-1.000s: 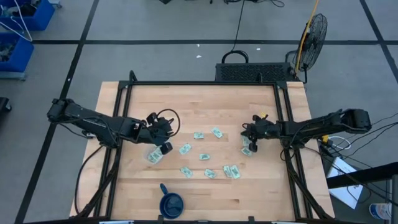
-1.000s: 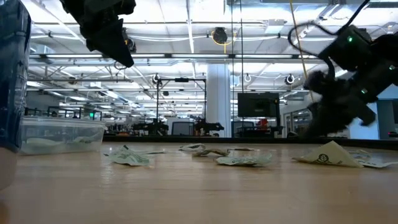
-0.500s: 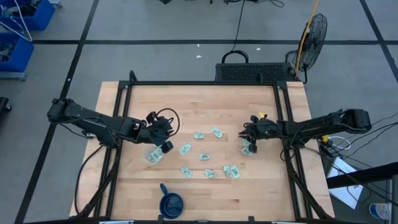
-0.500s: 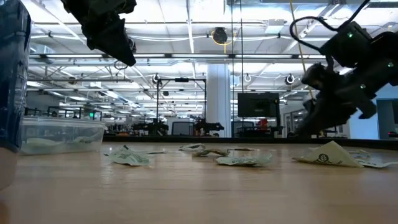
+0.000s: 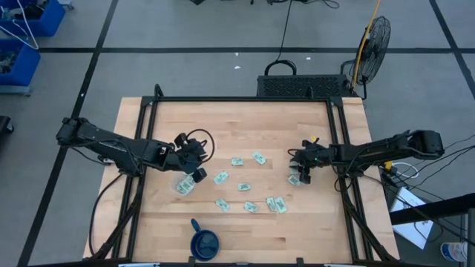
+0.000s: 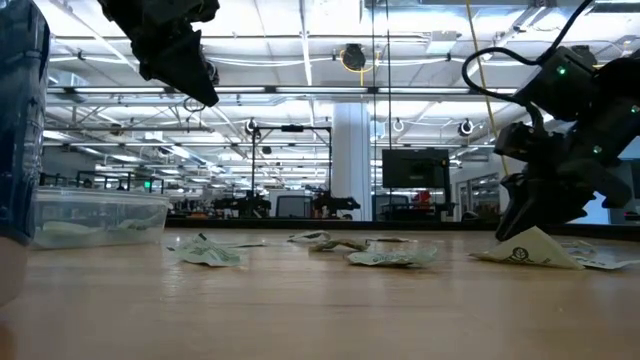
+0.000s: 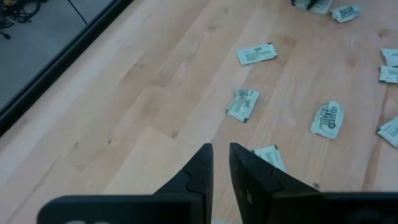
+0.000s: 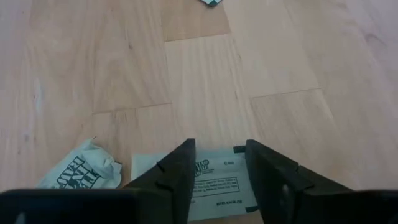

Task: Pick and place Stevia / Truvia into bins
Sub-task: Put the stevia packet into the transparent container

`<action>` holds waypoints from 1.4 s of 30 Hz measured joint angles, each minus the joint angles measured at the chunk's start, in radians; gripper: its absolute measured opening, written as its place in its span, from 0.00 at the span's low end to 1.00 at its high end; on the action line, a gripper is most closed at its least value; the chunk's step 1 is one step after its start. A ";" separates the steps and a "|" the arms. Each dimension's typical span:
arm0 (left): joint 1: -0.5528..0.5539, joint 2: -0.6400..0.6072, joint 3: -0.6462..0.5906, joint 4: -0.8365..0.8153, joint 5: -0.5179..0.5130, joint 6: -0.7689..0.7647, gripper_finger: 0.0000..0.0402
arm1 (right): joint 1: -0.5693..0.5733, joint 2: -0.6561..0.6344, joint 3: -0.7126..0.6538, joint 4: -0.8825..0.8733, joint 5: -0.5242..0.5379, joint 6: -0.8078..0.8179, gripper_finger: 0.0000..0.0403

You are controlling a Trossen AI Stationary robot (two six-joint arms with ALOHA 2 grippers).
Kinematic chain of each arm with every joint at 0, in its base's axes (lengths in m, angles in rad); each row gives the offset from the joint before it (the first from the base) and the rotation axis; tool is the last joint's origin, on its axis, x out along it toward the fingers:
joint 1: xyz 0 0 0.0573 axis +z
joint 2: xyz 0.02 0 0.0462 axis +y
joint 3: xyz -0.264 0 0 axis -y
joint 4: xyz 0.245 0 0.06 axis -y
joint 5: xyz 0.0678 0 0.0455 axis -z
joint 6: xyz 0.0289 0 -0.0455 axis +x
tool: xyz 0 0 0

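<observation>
high: sachets scattered mid-table, clear tub just beside left gripper | low: right gripper low over a tented sachet | left wrist: fingers nearly closed, empty | right wrist: fingers parted astride a flat sachet; light, limp paper, judged best pinched across its short width

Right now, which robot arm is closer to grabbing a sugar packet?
Probably the right arm. Its right gripper is open and low over a sachet on the table. The left gripper hangs high above the clear tub, fingers nearly closed and empty.
</observation>
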 joint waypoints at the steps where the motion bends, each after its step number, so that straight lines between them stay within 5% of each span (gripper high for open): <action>1: 0.000 0.000 0.000 0.000 0.000 0.000 0.14 | 0.000 0.000 0.000 -0.001 0.001 0.000 0.33; 12: 0.000 0.000 0.000 0.000 -0.001 0.000 0.14 | 0.000 0.002 -0.004 0.070 0.028 -0.002 0.03; 22: 0.000 0.000 0.000 0.000 -0.001 0.000 0.14 | 0.000 -0.015 0.004 0.287 0.027 -0.088 0.01; 33: 0.000 0.000 0.000 -0.001 0.000 0.000 0.14 | 0.000 -0.127 0.156 -0.366 0.053 0.042 0.21; 42: 0.000 0.025 0.000 -0.005 -0.001 0.007 0.14 | 0.000 -0.124 0.053 -0.199 0.050 0.152 0.33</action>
